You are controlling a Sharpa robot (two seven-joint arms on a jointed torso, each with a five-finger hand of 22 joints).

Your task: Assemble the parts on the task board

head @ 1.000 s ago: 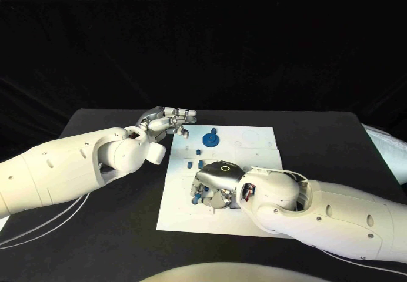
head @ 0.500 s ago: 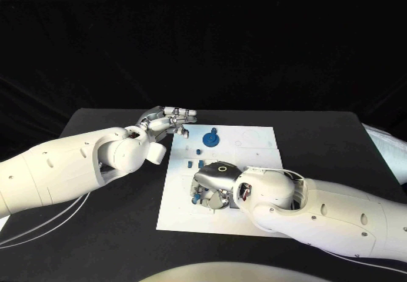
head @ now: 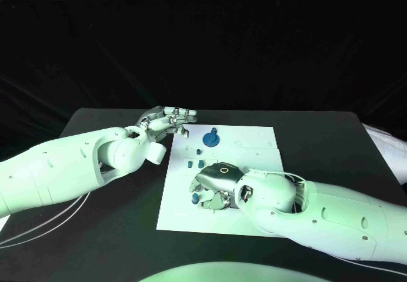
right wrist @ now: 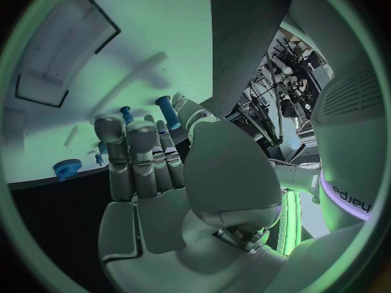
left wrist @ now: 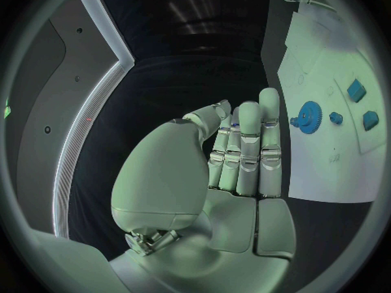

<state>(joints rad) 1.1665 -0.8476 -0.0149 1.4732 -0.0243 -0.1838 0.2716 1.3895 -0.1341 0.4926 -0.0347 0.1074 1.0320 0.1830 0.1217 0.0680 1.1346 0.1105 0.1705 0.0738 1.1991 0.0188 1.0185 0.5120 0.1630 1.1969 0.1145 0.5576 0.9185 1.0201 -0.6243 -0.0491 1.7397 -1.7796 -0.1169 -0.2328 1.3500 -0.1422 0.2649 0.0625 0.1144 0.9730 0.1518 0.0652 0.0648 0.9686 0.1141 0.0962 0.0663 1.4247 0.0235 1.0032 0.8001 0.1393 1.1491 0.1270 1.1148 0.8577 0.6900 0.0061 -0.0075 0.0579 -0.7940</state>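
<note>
The right robot hand point(head: 216, 187) hovers over the lower middle of the head view, palm down above the white task board point(head: 254, 141), its fingers curled toward the board's lower left part. In the right wrist view a short blue peg point(right wrist: 165, 103) stands up just past the fingertips point(right wrist: 108, 129), with a thinner blue pin point(right wrist: 126, 114) beside it; whether the fingers pinch either one I cannot tell, since the palm covers the contact. The left robot hand point(head: 166, 121) hovers at the upper left of the head view, over the board's far left corner, fingers straight and close together with nothing in them. A blue gear point(head: 210, 139) lies flat on the board's upper part, well apart from the right hand, and small blue blocks point(head: 192, 153) sit between the two. The board rests on the black table point(head: 339, 147). The step in hand looks like seating a peg in its hole on the board's near half. To do it well, keep the peg upright over the hole, press straight down rather than sideways, and let the left hand come down on the board's corner so the plate cannot slide.
</note>
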